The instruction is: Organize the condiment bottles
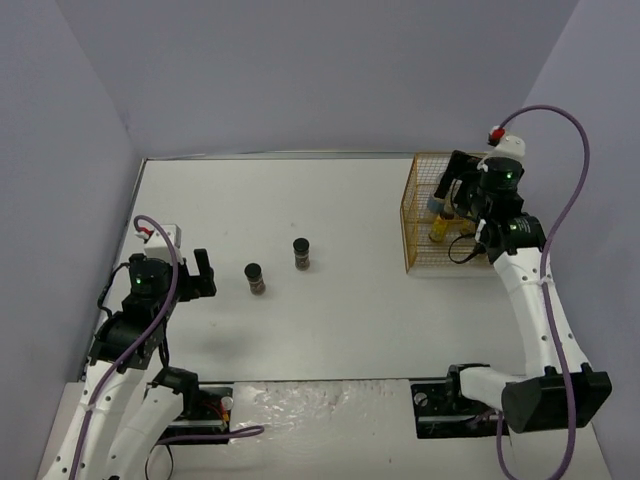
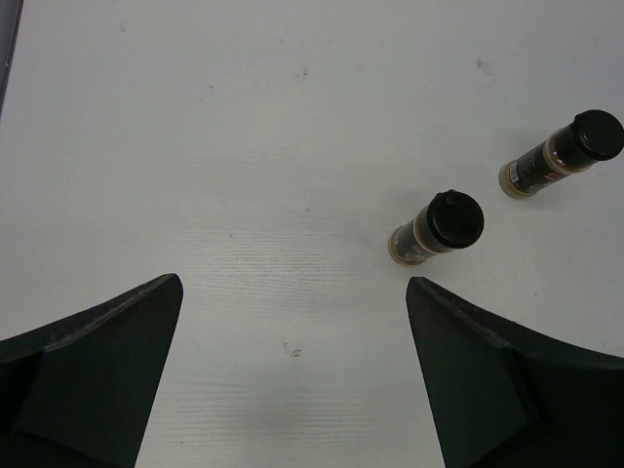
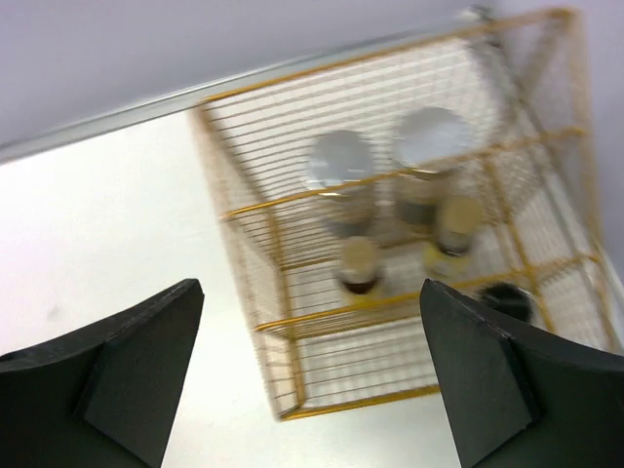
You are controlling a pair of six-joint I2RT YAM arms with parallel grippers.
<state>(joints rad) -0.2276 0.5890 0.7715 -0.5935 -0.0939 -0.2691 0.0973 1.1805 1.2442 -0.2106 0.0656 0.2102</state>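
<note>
Two short dark jars with black lids stand on the white table, one (image 1: 255, 278) (image 2: 439, 226) nearer my left gripper and one (image 1: 301, 253) (image 2: 564, 154) farther right. My left gripper (image 1: 203, 274) (image 2: 292, 283) is open, left of the nearer jar, with only bare table between its fingers. My right gripper (image 1: 450, 185) (image 3: 310, 285) hangs open and empty above the gold wire basket (image 1: 412, 215) (image 3: 292, 322). Inside the basket are two silver-lidded jars (image 3: 343, 161) (image 3: 432, 136), two slim yellow bottles (image 3: 359, 265) (image 3: 456, 226) and a black-lidded jar (image 3: 507, 300), all blurred.
The basket stands at the table's back right, near the right wall. Grey walls close in the left, back and right sides. The arm bases and cables sit at the near edge.
</note>
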